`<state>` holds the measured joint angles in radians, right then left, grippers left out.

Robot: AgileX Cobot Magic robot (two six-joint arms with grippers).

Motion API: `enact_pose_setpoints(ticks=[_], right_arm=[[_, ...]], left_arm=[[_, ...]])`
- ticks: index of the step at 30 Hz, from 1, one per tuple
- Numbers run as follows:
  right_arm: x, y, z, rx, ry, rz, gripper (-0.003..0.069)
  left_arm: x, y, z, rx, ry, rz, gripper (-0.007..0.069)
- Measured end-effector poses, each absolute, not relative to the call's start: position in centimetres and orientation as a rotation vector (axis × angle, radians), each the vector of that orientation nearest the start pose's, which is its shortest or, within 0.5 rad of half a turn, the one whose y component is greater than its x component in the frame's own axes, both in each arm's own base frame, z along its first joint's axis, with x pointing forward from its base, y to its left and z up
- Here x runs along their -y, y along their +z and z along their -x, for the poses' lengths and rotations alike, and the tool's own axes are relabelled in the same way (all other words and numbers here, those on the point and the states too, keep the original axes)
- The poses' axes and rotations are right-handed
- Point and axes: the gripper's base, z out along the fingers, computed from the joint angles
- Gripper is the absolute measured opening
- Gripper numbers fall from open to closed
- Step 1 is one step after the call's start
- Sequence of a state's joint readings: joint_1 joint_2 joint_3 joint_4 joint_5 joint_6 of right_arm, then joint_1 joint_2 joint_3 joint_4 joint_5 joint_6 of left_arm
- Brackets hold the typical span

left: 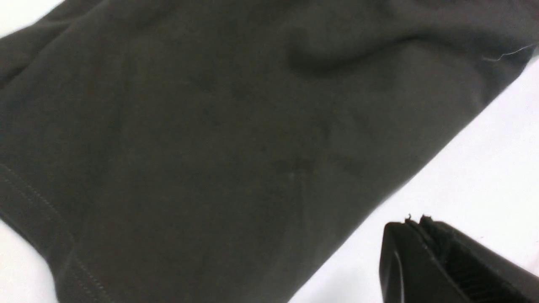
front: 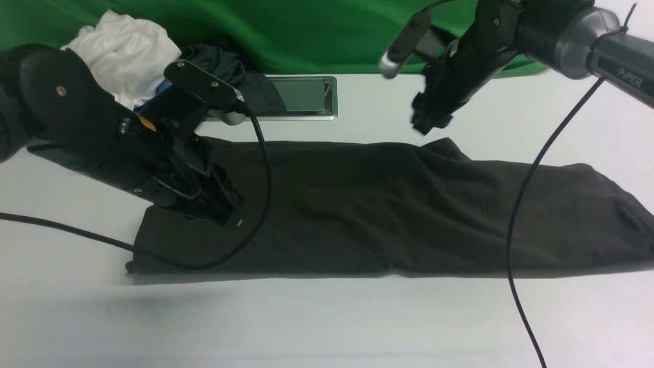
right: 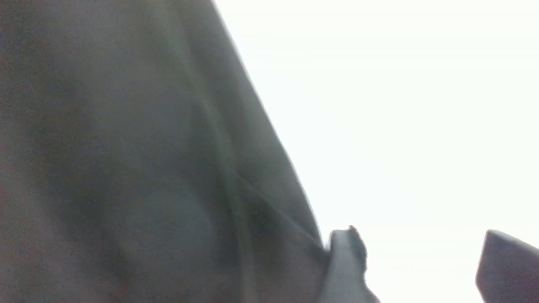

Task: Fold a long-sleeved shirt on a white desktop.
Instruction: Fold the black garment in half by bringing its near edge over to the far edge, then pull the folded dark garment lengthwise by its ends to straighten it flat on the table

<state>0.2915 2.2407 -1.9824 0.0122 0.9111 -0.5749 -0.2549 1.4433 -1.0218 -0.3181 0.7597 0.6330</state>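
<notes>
One shirt (front: 388,209) lies folded into a long band across the desktop (front: 327,322). Two grippers are present. The left gripper (front: 225,212) sits over the shirt's left end, fingers pressed together and empty. The right gripper (front: 426,120) hangs above the far edge, fingers spread, holding nothing. One hatch (front: 301,97); three garments in all.

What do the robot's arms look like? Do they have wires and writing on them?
Both arms are mostly black. The left arm has a round black joint, a small orange-yellow sticker and a black cable looping down. The right arm has a grey metal tube marked "PiPER" and a thin black cable hanging from it. The left gripper has flat black fingers.
</notes>
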Motion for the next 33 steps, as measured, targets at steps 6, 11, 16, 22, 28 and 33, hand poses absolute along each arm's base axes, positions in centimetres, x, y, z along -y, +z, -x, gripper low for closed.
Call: enact_pose_setpoints(ticks=[6, 11, 16, 22, 28, 33], right_arm=[[-9.9, 26.8, -44.6, -2.672, -0.152, 0.832, 0.0496], [-2.3, 26.3, -40.3, -2.919, -0.125, 0.411, 0.0506], [4.4, 23.3, -37.2, -3.015, -0.087, 0.055, 0.0647], [7.3, 19.1, -35.5, -3.002, -0.036, -0.099, 0.0689], [8.1, 15.6, -35.5, -2.983, -0.044, -0.119, 0.0692], [8.0, 15.0, -35.7, -2.986, -0.012, -0.128, 0.0688]], left_arm=[[9.2, 26.8, -27.4, -2.465, -0.24, -0.916, 0.002], [9.3, 26.8, -27.2, -2.481, -0.272, -0.909, 0.002], [9.5, 26.9, -27.2, -2.473, -0.306, -0.876, 0.002], [9.5, 27.0, -27.3, -2.464, -0.301, -0.869, 0.002], [9.6, 27.0, -27.4, -2.459, -0.311, -0.857, 0.002], [9.6, 27.0, -27.4, -2.459, -0.314, -0.854, 0.002]])
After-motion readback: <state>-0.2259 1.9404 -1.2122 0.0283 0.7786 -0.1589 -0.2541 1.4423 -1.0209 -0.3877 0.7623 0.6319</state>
